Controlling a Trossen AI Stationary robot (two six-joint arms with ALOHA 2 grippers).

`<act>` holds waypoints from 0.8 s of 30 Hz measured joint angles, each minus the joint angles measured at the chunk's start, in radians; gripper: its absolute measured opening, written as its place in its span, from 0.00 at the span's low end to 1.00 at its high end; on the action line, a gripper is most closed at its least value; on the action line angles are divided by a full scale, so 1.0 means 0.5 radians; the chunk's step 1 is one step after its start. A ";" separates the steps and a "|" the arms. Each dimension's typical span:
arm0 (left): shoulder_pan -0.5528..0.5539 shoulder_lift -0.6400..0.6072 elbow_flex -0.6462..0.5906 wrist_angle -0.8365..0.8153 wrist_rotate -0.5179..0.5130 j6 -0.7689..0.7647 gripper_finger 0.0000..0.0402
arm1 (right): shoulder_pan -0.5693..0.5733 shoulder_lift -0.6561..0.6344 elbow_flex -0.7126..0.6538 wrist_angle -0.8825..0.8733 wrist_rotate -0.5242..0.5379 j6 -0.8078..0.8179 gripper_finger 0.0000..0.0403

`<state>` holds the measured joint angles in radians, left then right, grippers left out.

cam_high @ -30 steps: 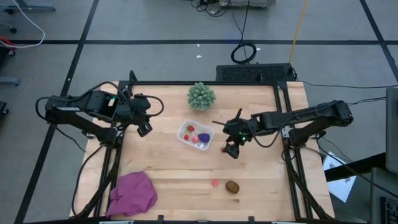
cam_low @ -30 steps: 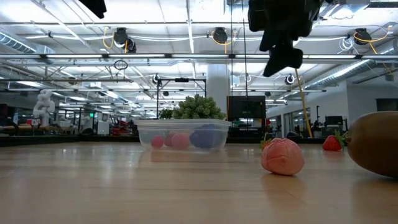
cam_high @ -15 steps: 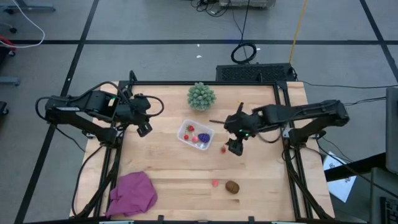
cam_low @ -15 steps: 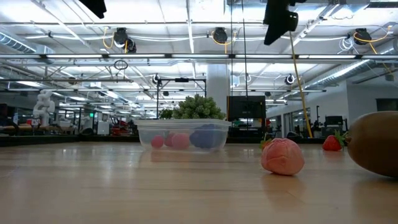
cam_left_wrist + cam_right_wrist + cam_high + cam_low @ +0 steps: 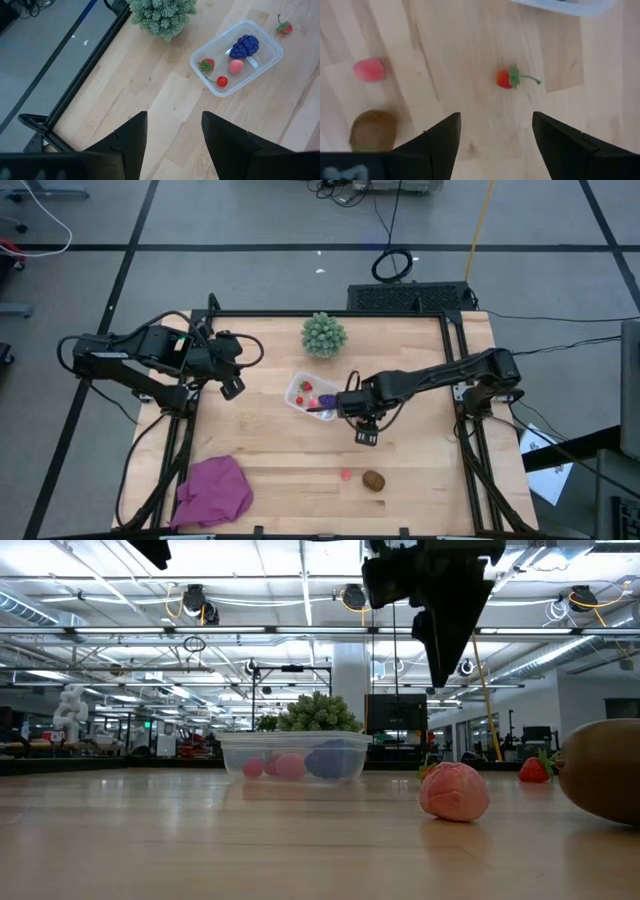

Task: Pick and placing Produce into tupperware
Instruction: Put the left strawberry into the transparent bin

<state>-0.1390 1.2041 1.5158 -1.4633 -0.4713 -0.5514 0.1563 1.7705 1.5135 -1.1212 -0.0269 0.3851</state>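
Strawberry (image 5: 505, 78) lying loose beside tupperware (image 5: 237, 56); right gripper (image 5: 495, 135), fingers spread empty, has swung over it for pickup.

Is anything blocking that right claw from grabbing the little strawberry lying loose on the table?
Nothing visible. The right gripper has its fingers open above bare wood, and the strawberry lies alone ahead of them, beside the tupperware.

Pale wood, clear plastic, soft cloth

The desk (image 5: 270, 460) is light, matt, planked wood. The tupperware (image 5: 270, 60) is clear, glossy plastic. The magenta cloth (image 5: 213, 490) lies crumpled and matt. The kiwi (image 5: 372, 130) looks brown and dull; the pink berry (image 5: 369, 69) looks finely textured.
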 joint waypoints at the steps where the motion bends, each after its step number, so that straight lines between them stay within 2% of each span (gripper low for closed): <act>1: 0.000 0.000 0.000 -0.001 0.000 0.000 0.48 | 0.000 0.014 0.000 0.015 0.001 -0.015 0.59; 13: 0.000 0.000 0.000 -0.019 0.003 0.009 0.48 | -0.003 0.025 -0.003 0.215 -0.002 0.049 0.58; 24: 0.000 0.000 0.000 -0.019 0.004 0.045 0.47 | -0.116 0.025 -0.150 0.244 -0.008 0.085 0.58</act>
<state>-0.1390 1.2041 1.5158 -1.4731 -0.4694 -0.5289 0.0985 1.7828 1.4383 -0.9993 -0.0311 0.4274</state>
